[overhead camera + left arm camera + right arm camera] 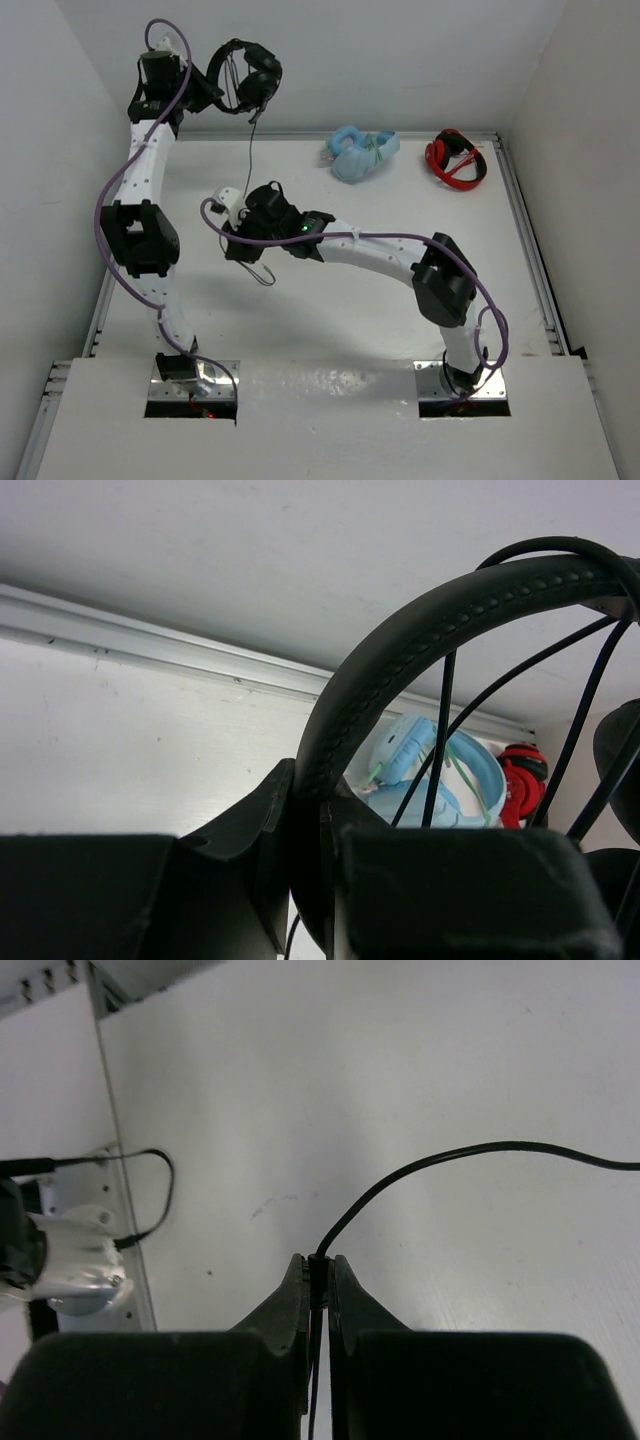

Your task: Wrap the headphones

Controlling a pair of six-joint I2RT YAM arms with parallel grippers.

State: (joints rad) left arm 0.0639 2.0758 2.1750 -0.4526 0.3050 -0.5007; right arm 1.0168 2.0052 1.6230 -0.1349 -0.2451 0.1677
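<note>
Nearest the lens in the left wrist view, the left gripper (312, 802) has its jaws pressed together on the padded headband (420, 620) of the black headphones (246, 76). In the overhead view this headset hangs in the upper left of the frame, lifted off the table (330, 320) against the back wall. In the right wrist view the right gripper (318, 1272) is pinched shut on the thin black cable (450, 1155), left of frame centre overhead. The cable drops from the headset to it.

Risks, in our judgement:
- The cable run between the two grips looks nearly straight. A further pull by either arm could drag the headband out of the left jaws or strain the cable at the earcup.
- The cable is thin and could slide through the right jaws, slackening any turn being laid.
- The loose loop below the right gripper could snag on that wrist.

Count: three headsets, namely the black one in hand, the light-blue headphones (362, 153) and the red-and-black headphones (456, 158), both at upper right on the table. There are two grippers and one cable in play.
</note>
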